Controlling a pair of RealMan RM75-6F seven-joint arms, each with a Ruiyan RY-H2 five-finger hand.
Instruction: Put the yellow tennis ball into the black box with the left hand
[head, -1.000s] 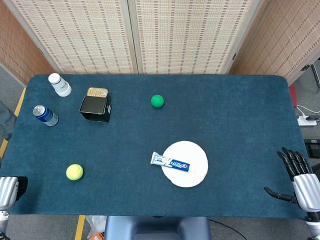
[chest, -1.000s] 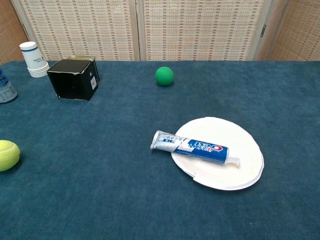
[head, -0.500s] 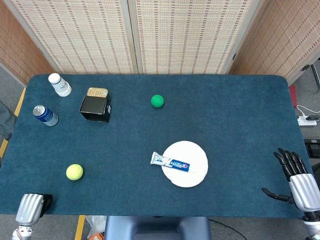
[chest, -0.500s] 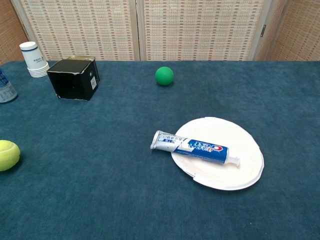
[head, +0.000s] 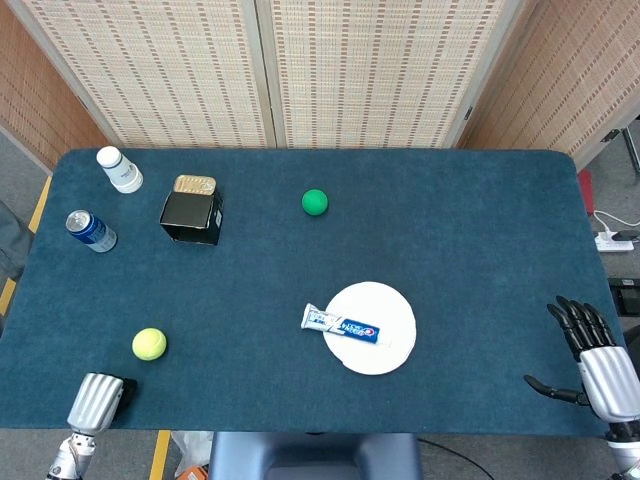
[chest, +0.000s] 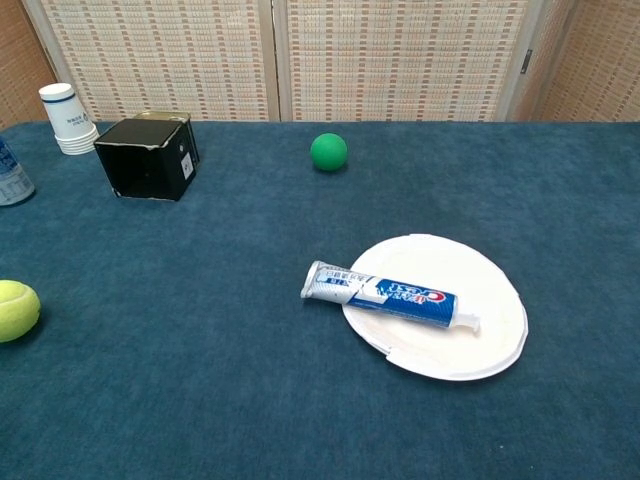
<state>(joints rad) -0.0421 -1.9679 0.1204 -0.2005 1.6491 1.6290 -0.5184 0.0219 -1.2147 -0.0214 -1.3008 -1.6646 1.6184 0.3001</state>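
The yellow tennis ball (head: 149, 344) lies on the blue table near the front left; in the chest view the ball (chest: 15, 311) sits at the left edge. The black box (head: 191, 218) stands at the back left with a gold flap behind it, and the chest view shows the box (chest: 148, 158) too. My left hand (head: 101, 398) is at the table's front edge, just below and left of the ball and apart from it. Only its silver back shows; its fingers are hidden. My right hand (head: 590, 352) hangs at the front right corner with fingers spread and holds nothing.
A green ball (head: 315, 202) lies at the back middle. A white plate (head: 388, 350) with a toothpaste tube (head: 342, 325) across its left rim sits front centre. A white cup stack (head: 119, 170) and a blue can (head: 90, 231) stand left of the box.
My left hand has moved right along the front edge, closer to the tennis ball. The right hand has shifted only slightly. Nothing on the table has moved.
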